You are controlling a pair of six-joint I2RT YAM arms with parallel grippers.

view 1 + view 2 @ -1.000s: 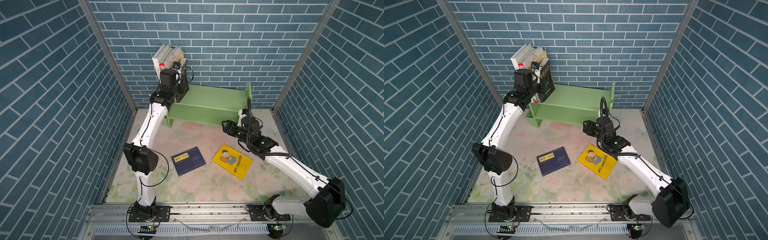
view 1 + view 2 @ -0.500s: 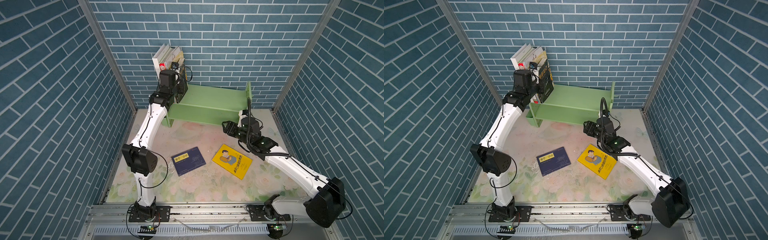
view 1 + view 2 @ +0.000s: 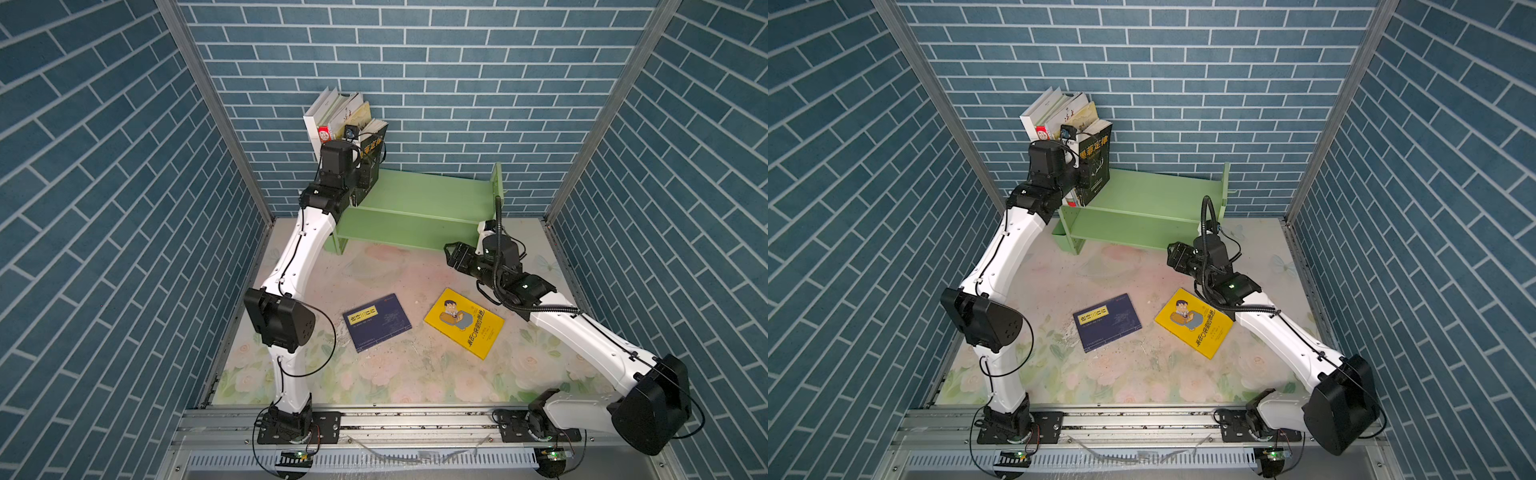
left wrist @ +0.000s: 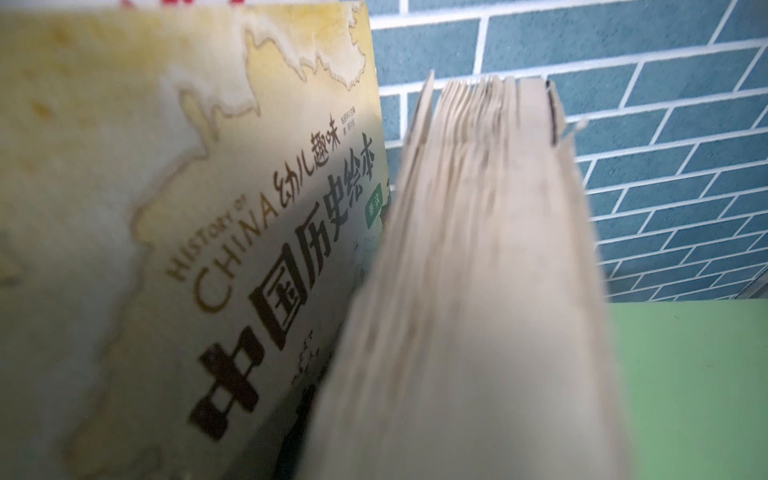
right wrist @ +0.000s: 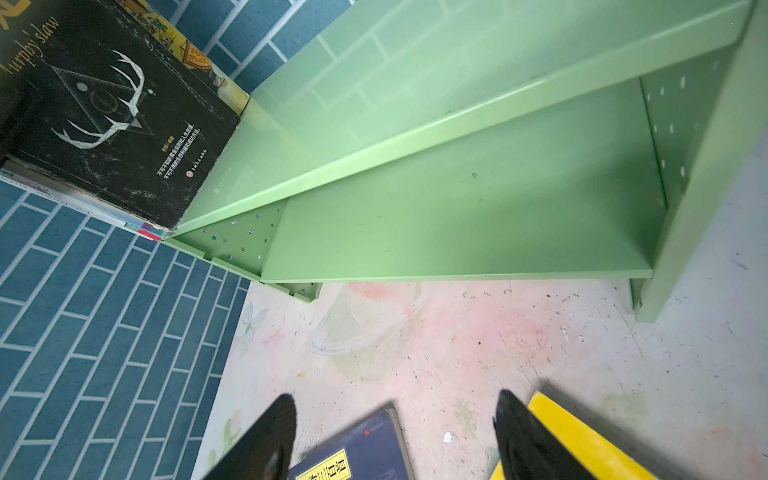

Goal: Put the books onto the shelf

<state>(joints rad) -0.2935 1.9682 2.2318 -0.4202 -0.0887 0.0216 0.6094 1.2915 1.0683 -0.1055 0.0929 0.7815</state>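
Black paperback (image 3: pixel 1096 160) is leaning against the row of shelved books (image 3: pixel 332 112) atop the light green shelf (image 3: pixel 1154 193), left gripper (image 3: pixel 1084 176) apparently steadying it, grip unreadable. Right gripper (image 5: pixel 395 397) is hovering, fingers apart, near the navy book (image 3: pixel 377 322) and the yellow cartoon-cover book (image 3: pixel 464 323).

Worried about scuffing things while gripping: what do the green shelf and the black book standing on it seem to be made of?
The shelf: smooth, semi-gloss green paint that mirrors the brick wall; thin perforated side panels suggest sheet metal, though painted board is possible. The black book: paperback, matte card cover with pale scuffs, paper pages.
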